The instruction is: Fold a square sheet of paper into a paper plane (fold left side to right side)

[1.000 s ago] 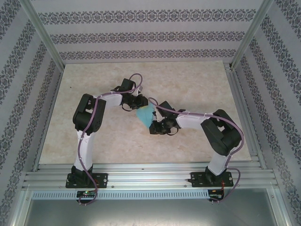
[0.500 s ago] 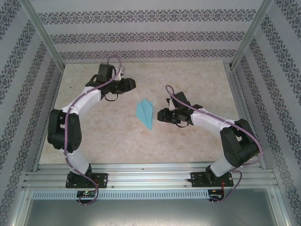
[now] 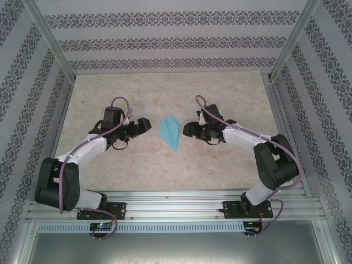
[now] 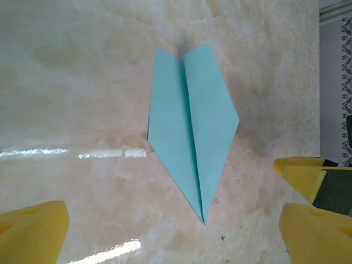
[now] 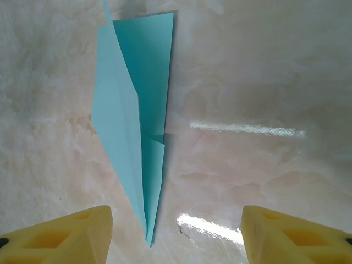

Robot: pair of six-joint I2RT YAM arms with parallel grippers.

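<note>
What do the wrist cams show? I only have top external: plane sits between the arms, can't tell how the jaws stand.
Observer: Left wrist: left jaws wide apart, nothing between them.
Operator: Right?
Observer: Right wrist: right jaws open too, not touching the paper plane.
Operator: Plane itself?
Observer: It lies on the table, nose toward the near rail; the right wrist view shows layered folds along its centre crease.

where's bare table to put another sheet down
The far strip of table between the back wall and the plane is bare, as is the near strip between plane and rail. Crowded mid-table: left tool and right tool flank the plane closely, both open.
</note>
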